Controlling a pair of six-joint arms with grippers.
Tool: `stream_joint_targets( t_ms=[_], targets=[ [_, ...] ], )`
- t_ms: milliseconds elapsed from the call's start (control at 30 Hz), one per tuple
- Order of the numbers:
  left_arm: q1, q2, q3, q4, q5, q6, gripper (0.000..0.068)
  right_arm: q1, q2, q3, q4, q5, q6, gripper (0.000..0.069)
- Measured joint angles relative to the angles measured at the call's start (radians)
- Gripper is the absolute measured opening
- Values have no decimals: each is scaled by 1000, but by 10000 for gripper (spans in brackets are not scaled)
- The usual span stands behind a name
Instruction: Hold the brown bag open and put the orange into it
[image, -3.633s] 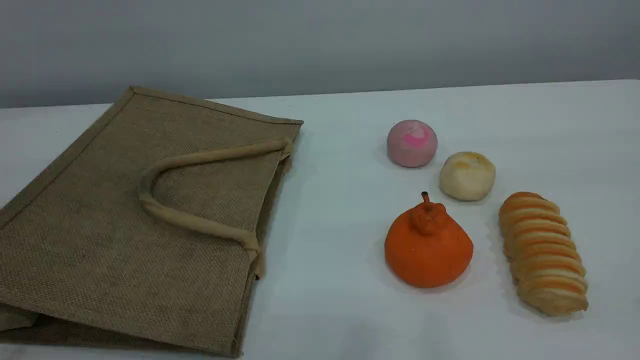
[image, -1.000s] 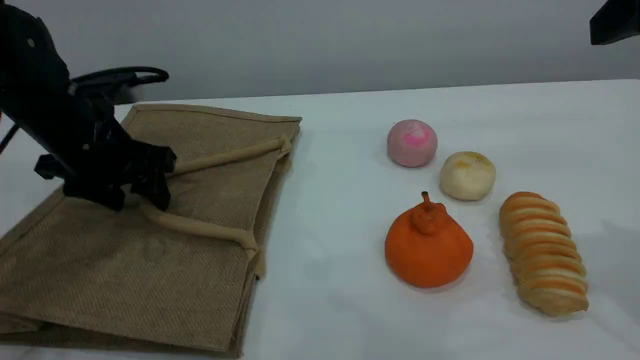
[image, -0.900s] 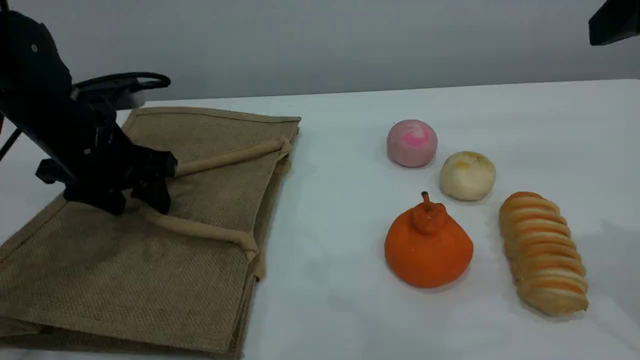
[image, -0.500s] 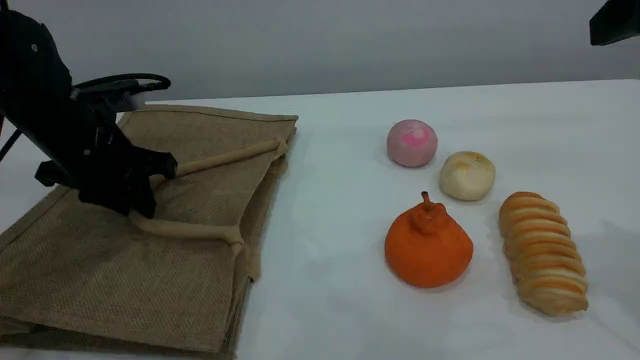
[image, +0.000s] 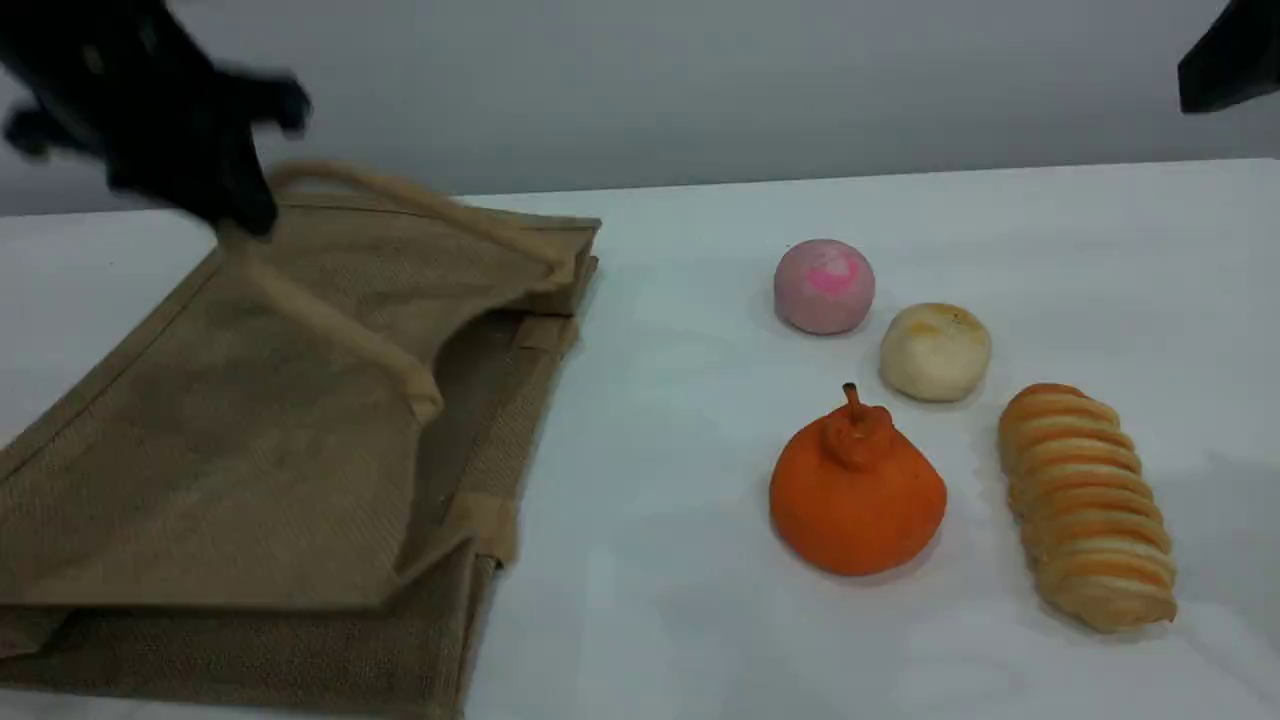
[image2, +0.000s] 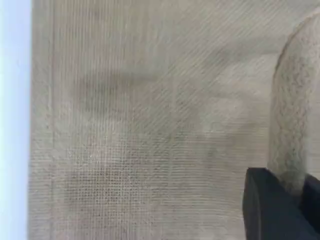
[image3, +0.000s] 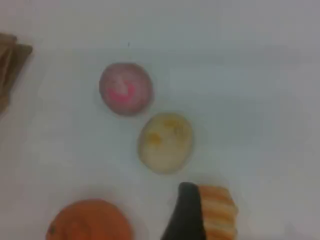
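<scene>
The brown bag (image: 250, 450) lies on the left of the table, its mouth facing the foods. High at the top left, blurred, my left gripper (image: 240, 210) is shut on the bag's upper beige handle (image: 400, 200). The top panel hangs raised and the mouth gapes. In the left wrist view the handle (image2: 292, 125) runs between dark fingertips (image2: 272, 210) over the woven cloth. The orange (image: 855, 495) sits upright on the table right of the bag, untouched. Only a dark piece of my right arm (image: 1225, 60) shows at the top right. One fingertip (image3: 185, 215) hovers above the foods, holding nothing, near the striped bread.
A pink ball (image: 824, 285), a pale bun (image: 934, 350) and a striped bread loaf (image: 1085, 505) lie behind and right of the orange. The white table (image: 680, 600) ends at a grey wall behind.
My left gripper closed on the bag's upper handle and rose up and back with it. The top panel lifted and the mouth opened. The right arm came lower.
</scene>
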Motion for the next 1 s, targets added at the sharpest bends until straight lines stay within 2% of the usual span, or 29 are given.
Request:
stream_joint_targets(
  t_ms=[200, 400, 500, 700, 1000],
  targets=[
    [-9, -119, -127, 5, 182, 11, 94, 2, 0, 0, 22, 14, 0, 545],
    [-14, -209, -225, -4, 328, 39, 94, 78, 0, 0, 21, -19, -16, 545],
    [-32, -244, -267, -27, 383, 39, 94, 112, 0, 0, 21, -32, -16, 545],
    [-89, -280, -320, 3, 474, 44, 94, 140, 0, 0, 21, -50, -16, 545],
    [-94, -320, -320, 60, 555, 44, 94, 140, 69, 0, 21, -52, -17, 545]
  ],
)
